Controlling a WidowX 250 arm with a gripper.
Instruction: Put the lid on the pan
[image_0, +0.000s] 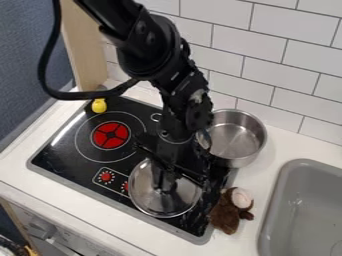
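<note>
Over the lid (143, 198), bent black arm (148, 52), end effector (164, 186) pointing down.

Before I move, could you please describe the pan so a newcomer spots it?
Start at the black stovetop; go to its corner between tiled wall and sink. The pan there is round, silvery and deep-walled, unlike the flatter lid beneath the gripper.

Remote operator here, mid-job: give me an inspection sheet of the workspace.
Surface: black stovetop with red markings, set in a white counter.
Job's things: metal pan uncovered, back right; round lid at the stovetop's front.
Clutter: brown plush toy right of the lid; small yellow object at the back-left corner.
Gripper: at the lid's middle; grip unclear.
Cables: black cable loops left of the arm.
Surroundings: tiled wall behind, grey sink right.
</note>
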